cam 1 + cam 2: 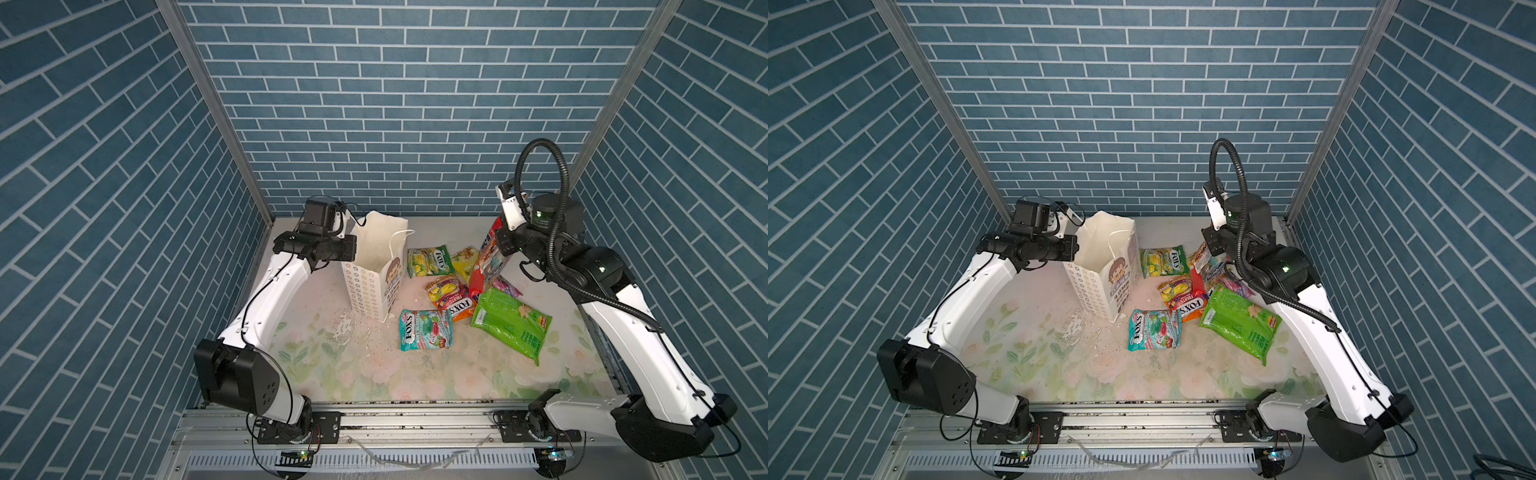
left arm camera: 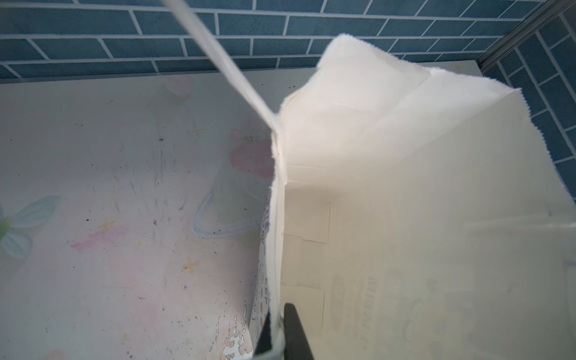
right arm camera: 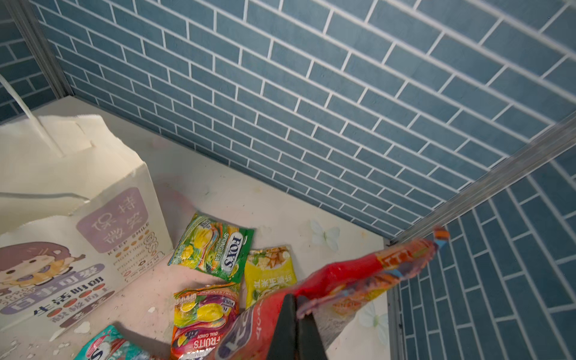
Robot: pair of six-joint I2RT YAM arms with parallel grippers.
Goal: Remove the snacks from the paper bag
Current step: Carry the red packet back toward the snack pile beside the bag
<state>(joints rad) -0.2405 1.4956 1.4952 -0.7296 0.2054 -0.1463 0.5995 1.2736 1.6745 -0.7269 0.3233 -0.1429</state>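
The white paper bag (image 1: 371, 272) stands upright at the back left of the table, cartoon face towards the snacks. My left gripper (image 2: 278, 332) is shut on the bag's rim, one finger inside and one outside. The part of the bag's inside (image 2: 405, 202) that shows holds nothing. My right gripper (image 3: 296, 311) is shut on the large red packet (image 3: 343, 277), which hangs tilted above the pile (image 1: 486, 266). On the table lie a green FOX'S packet (image 1: 430, 261), a yellow one (image 1: 464, 262), an orange one (image 1: 451, 297), a teal one (image 1: 426, 336), a purple one (image 1: 505, 286) and a large bright green one (image 1: 513, 326).
Blue brick walls (image 1: 395, 124) close in the back and both sides. White flakes and worn patches (image 1: 345, 332) lie on the floral table cover in front of the bag. A metal rail (image 1: 395, 415) runs along the front edge, carrying both arm bases.
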